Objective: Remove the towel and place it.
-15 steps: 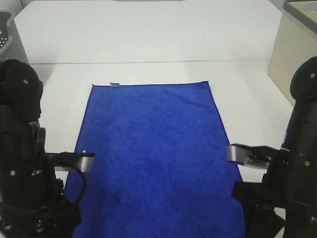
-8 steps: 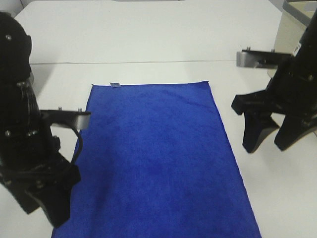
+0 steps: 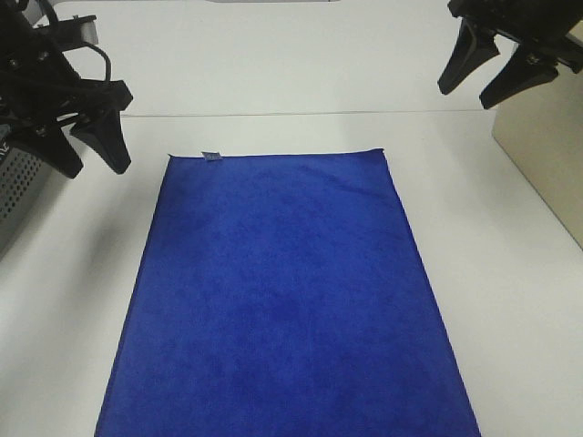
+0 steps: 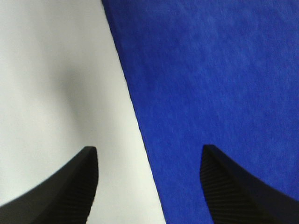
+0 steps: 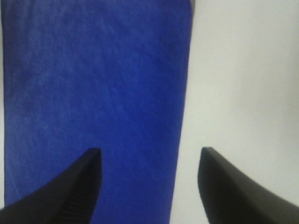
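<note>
**Inspector A:** Now, the claws first. What state are they in?

**Inspector B:** Both are empty. The left claw (image 3: pixel 97 171) has its jaws spread with nothing between them. The right claw (image 3: pixel 465 98) is the same, jaws apart and holding nothing. Neither touches the cloth.

**A:** And their position?

**B:** It has changed. A second ago both arms sat low at the near end of the table (image 3: pixel 510 273), one on each side of the towel (image 3: pixel 282 300). They have since lifted and swung out to the far end. The left claw now hangs off the towel's far left corner, close to the grey basket (image 3: pixel 18 191). The right claw hangs beyond the far right corner, up by the beige box (image 3: pixel 547 155).

**A:** What do the wrist cameras show?

**B:** In each one a long edge of the towel runs up between the two jaw tips, with bare table on the outer side.

**A:** And the towel itself?

**B:** It has not moved. It lies flat and spread along the middle of the table, with its small tag (image 3: pixel 211 157) at the far left corner, as before.

**A:** Your finding?

**B:** In my judgement, removal has not begun. The arms appear to be lining up on the far corners, and each claw must come down onto the cloth before any lift.
</note>
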